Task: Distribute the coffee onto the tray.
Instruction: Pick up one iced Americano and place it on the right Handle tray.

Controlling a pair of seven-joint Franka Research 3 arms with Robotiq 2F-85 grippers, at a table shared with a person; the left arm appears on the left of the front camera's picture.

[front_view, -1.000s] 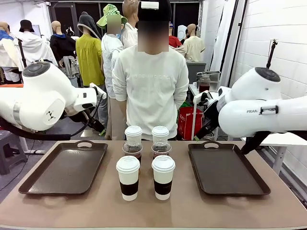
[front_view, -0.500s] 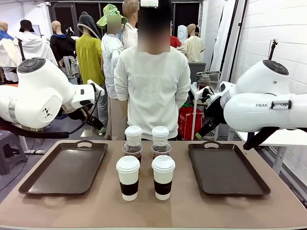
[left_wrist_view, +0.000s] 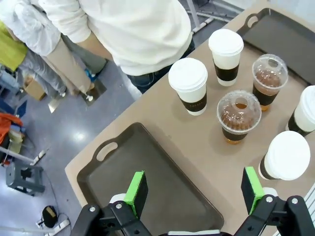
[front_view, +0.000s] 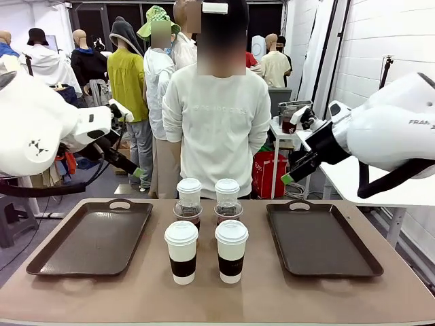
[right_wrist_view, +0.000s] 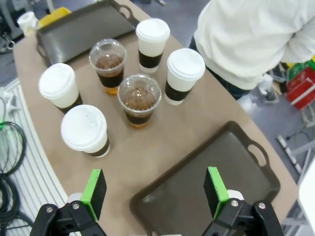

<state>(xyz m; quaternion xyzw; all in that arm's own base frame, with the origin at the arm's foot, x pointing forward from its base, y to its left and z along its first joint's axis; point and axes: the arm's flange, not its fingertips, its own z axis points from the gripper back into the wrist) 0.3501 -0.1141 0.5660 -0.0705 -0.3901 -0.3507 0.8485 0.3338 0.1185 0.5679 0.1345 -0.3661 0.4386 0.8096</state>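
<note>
Several coffee cups stand in a cluster at the table's middle. Nearest are two white paper cups (front_view: pixel 181 251) (front_view: pixel 231 250) with dark bands, behind them two clear dome-lidded cups (front_view: pixel 189 216) (left_wrist_view: pixel 238 117) (right_wrist_view: pixel 139 100) of brown drink, then two more white cups (front_view: pixel 189 191). A dark brown tray (front_view: pixel 64 252) (left_wrist_view: pixel 162 172) lies to the left and another tray (front_view: pixel 343 250) (right_wrist_view: pixel 216 162) to the right, both bare. My left gripper (front_view: pixel 136 172) (left_wrist_view: pixel 194 191) hangs open high above the left tray. My right gripper (front_view: pixel 289 178) (right_wrist_view: pixel 155 189) hangs open high above the right tray. Neither touches anything.
A person in a white sweatshirt (front_view: pixel 214 129) stands at the table's far edge, just behind the cups. Bare tabletop (front_view: pixel 272 292) runs along the front edge. A stool (front_view: pixel 10 217) and a side table (front_view: pixel 353 180) stand off the table's sides.
Both arms have swung outward and upward, their bodies moving toward the picture's edges. The right gripper's fingers have risen a little. The cups and trays have not moved.
</note>
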